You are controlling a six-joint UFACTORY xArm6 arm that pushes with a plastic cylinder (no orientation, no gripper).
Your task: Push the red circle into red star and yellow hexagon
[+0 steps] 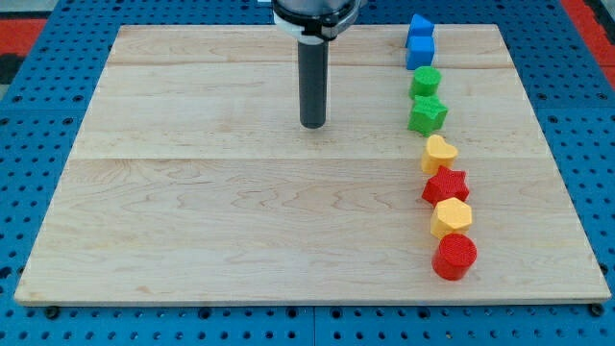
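Observation:
The red circle [454, 257] lies near the view's bottom right, touching the yellow hexagon [452, 217] just above it. The red star [446, 185] sits above the hexagon and touches it. My tip [312, 124] rests on the board near the top centre, far to the left of and above these blocks, touching none of them.
A column of blocks runs up the right side: a yellow heart [439, 153], a green star-like block [427, 114], a green circle [426, 82], and two blue blocks [420, 52] [421, 26] at the top. The wooden board [192, 211] lies on a blue pegboard.

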